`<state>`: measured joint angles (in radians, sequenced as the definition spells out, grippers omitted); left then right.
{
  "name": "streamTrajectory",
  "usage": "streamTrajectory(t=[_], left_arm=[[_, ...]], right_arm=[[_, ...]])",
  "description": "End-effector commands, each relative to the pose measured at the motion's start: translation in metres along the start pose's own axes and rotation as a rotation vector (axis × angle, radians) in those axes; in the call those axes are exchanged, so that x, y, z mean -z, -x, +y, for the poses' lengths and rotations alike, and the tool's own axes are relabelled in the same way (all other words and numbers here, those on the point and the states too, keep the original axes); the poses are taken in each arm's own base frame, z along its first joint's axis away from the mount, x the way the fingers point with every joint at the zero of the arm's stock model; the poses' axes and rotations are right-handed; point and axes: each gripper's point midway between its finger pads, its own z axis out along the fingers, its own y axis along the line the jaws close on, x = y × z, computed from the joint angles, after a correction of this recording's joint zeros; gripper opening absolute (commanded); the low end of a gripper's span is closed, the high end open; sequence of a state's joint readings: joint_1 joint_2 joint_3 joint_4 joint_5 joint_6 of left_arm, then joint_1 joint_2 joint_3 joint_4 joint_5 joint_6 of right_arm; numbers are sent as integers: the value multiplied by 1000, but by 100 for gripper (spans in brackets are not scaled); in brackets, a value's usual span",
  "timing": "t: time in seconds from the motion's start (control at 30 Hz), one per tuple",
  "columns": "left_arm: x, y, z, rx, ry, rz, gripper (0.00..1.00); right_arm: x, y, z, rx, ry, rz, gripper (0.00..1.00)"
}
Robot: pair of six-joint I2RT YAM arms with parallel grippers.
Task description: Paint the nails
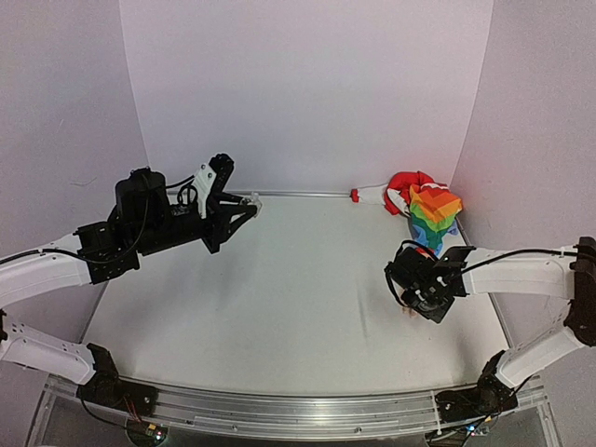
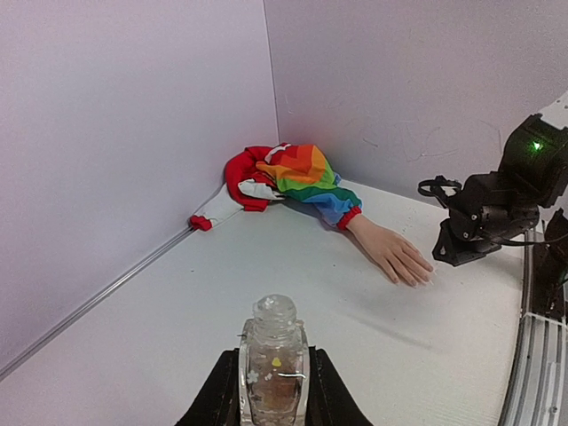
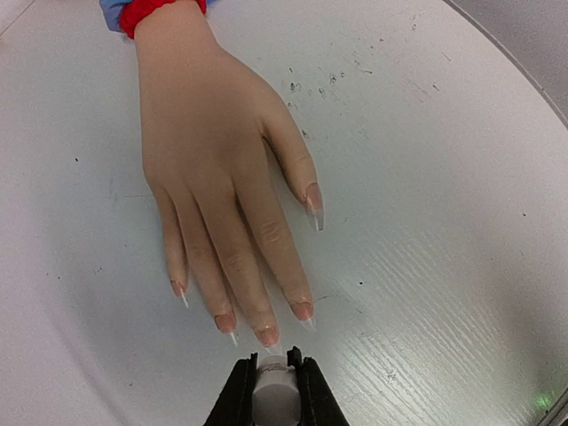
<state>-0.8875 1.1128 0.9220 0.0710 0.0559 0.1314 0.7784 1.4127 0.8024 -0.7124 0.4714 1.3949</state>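
The pale fake hand (image 3: pixel 217 169) lies palm down on the table, fingers pointing at my right gripper (image 3: pixel 272 366). That gripper is shut on a grey-white brush cap (image 3: pixel 272 395), whose tip sits just at the middle finger's nail (image 3: pixel 266 335). The other long, clear-tipped nails show too, such as the thumb nail (image 3: pixel 314 202). My left gripper (image 2: pixel 273 377) is shut on a small clear bottle (image 2: pixel 273 351), open at the top and held upright at the table's far left (image 1: pixel 251 205). In the top view the right gripper (image 1: pixel 421 296) covers the hand.
The rainbow sleeve (image 1: pixel 435 214) with its red cuff (image 3: pixel 158 11) is bunched in the back right corner against the walls. A white and red cloth end (image 1: pixel 368 195) lies along the back wall. White walls close in the table on three sides.
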Motion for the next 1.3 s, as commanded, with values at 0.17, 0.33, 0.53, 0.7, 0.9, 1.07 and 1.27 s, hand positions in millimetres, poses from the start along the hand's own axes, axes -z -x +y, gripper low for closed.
streamTrajectory(t=[0.17, 0.33, 0.53, 0.7, 0.9, 1.07, 1.27], left_arm=[[8, 17, 8, -9, 27, -60, 0], [8, 17, 9, -9, 27, -59, 0], [8, 16, 10, -9, 28, -57, 0], [8, 16, 11, -9, 31, -57, 0], [9, 17, 11, -9, 30, -58, 0], [8, 16, 11, -8, 28, -57, 0], [9, 17, 12, -8, 25, -58, 0]], right_arm=[[-3, 2, 12, -35, 9, -11, 0], [-3, 5, 10, -62, 6, -32, 0], [-6, 6, 11, -71, -5, -39, 0], [-5, 8, 9, -77, -14, -53, 0], [-8, 6, 11, -64, -25, -48, 0], [-10, 5, 11, -60, -33, -49, 0], [-9, 7, 14, -57, -31, -56, 0]])
